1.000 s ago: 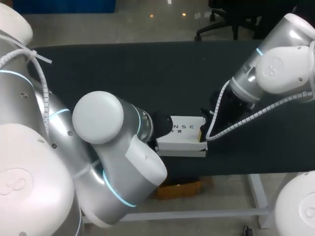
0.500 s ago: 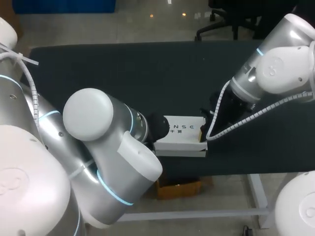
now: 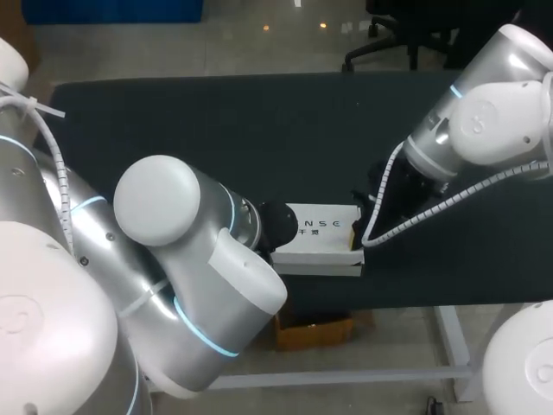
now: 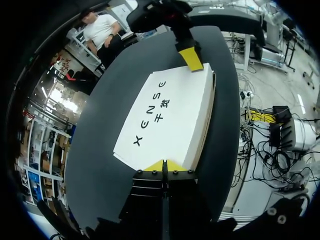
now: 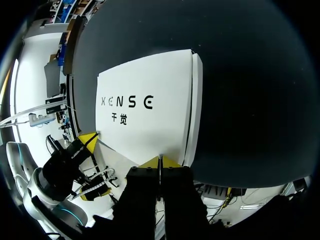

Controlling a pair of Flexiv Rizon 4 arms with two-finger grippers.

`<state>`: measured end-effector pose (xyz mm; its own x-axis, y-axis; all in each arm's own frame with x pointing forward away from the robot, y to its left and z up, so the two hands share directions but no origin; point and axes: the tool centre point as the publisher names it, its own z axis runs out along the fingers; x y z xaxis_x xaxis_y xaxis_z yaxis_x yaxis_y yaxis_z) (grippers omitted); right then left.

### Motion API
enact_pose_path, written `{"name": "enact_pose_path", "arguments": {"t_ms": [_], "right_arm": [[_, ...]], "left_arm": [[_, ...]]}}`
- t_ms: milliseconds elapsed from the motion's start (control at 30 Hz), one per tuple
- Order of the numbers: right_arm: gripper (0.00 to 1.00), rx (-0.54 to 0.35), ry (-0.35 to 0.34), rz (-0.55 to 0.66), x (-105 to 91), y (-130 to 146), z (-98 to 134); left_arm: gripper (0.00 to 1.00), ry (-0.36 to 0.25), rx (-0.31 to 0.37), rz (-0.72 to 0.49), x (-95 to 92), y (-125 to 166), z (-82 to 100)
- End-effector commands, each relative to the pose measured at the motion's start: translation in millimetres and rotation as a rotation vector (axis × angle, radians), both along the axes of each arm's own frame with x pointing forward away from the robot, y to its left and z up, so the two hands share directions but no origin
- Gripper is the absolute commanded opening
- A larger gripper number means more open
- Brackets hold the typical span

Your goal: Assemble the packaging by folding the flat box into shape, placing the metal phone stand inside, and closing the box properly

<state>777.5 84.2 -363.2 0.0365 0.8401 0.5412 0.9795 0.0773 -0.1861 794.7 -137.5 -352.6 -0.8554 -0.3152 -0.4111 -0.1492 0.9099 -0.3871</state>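
Note:
A closed white box point(image 3: 324, 229) with dark lettering on its lid lies flat on the dark table near the front edge. My left gripper point(image 4: 164, 166) is shut, its yellow tips together and resting on one end of the box lid point(image 4: 167, 110). At the opposite end my right gripper point(image 5: 159, 162) is also shut, tips pressed on the lid's point(image 5: 145, 110) edge. Each wrist view shows the other gripper: the right gripper point(image 4: 191, 59) at the box's far end, the left gripper point(image 5: 89, 139) at its far corner. The metal phone stand is not visible.
The table's front edge point(image 3: 397, 298) runs just in front of the box. Behind the box the dark table top point(image 3: 259, 130) is bare. My left arm's elbow point(image 3: 173, 207) bulks large over the table's left front.
My left arm's elbow and wrist have shifted a little to the left. The box and the right arm have stayed in place.

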Motion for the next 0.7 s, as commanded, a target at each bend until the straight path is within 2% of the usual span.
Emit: {"name": "enact_pose_path", "arguments": {"t_ms": [33,700], "right_arm": [[0.0,-0.002,0.003,0.001,0.1,0,-1],[0.0,-0.003,0.02,-0.011,-1.7,-5,-13]], "left_arm": [[0.0,-0.001,0.001,0.002,-1.1,0,-1.5],[0.0,0.019,-0.012,0.001,-0.1,-1,-14.7]]}}
